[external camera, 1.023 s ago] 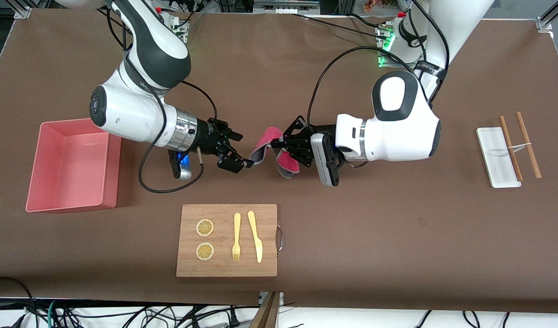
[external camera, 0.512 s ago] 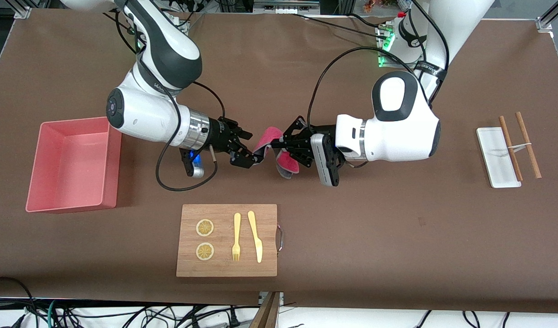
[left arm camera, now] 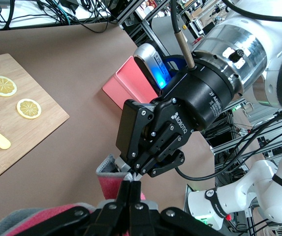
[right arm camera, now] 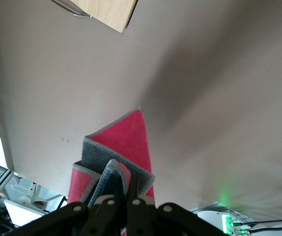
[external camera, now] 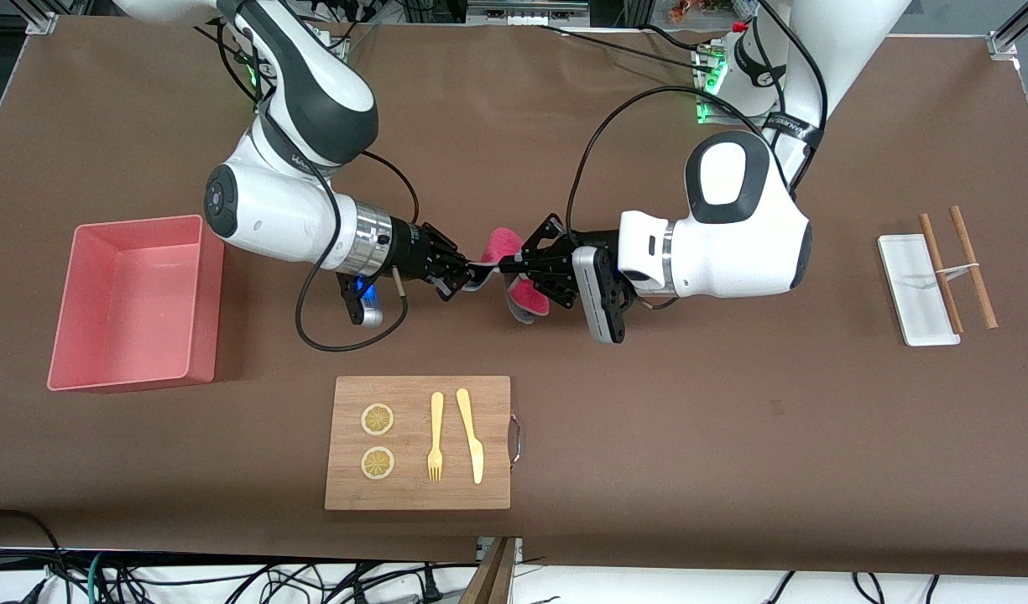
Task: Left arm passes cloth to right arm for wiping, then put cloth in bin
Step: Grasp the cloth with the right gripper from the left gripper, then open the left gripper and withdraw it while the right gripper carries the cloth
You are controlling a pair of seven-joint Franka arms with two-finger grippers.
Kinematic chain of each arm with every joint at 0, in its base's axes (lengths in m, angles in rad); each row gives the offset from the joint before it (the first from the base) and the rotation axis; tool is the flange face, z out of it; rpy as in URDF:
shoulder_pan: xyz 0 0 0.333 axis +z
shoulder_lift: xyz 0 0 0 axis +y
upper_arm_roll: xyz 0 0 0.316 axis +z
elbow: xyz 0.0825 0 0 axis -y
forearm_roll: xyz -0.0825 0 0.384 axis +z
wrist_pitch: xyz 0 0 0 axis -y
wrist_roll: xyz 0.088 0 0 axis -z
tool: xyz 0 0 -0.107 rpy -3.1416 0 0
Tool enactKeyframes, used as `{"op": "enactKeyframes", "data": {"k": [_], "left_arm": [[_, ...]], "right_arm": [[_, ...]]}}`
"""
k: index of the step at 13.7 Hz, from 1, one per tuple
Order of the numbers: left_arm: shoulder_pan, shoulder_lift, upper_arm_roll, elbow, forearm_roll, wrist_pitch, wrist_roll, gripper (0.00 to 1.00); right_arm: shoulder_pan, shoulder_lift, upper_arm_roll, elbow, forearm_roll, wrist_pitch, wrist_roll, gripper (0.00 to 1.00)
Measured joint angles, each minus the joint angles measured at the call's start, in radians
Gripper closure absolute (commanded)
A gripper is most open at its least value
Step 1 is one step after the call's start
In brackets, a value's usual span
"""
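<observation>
The crimson-pink cloth (external camera: pixel 503 242) with a grey edge hangs in the air over the middle of the table, held between both grippers. My left gripper (external camera: pixel 507 267) is shut on one part of it, and its shut fingertips (left arm camera: pixel 131 183) pinch the cloth (left arm camera: pixel 112 182) in the left wrist view. My right gripper (external camera: pixel 466 281) is shut on the cloth's edge that points toward the right arm's end. It faces my left gripper tip to tip (left arm camera: pixel 138 171). In the right wrist view my right gripper (right arm camera: pixel 127 184) pinches the folded cloth (right arm camera: pixel 133 137). The pink bin (external camera: pixel 210 310) stands empty at the right arm's end.
A wooden board (external camera: pixel 413 486) with two lemon slices, a fork and a knife lies nearer the front camera than the grippers. A small white tray (external camera: pixel 908 302) with two brown sticks (external camera: pixel 971 268) across it lies at the left arm's end.
My right gripper has moved toward my left gripper and has gone from wide open to shut on the cloth's free edge. The left arm has stayed still.
</observation>
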Motion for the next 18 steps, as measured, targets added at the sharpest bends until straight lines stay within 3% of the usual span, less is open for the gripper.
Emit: {"op": "enactKeyframes", "data": {"k": [9, 15, 18], "left_arm": [[0.003, -0.013, 0.007, 0.019, 0.023, 0.025, 0.005, 0.0], [0.096, -0.045, 0.018, 0.022, 0.418, -0.004, 0.002, 0.0], [0.15, -0.052, 0.02, 0.022, 0.607, -0.025, 0.001, 0.0]], "right_arm": [[-0.001, 0.001, 0.0, -0.003, 0.0, -0.006, -0.065, 1.0], [0.003, 0.008, 0.0, -0.062, -0.001, -0.201, -0.194, 1.0], [0.02, 0.032, 0.002, -0.116, -0.001, -0.218, -0.207, 1.0]]}}
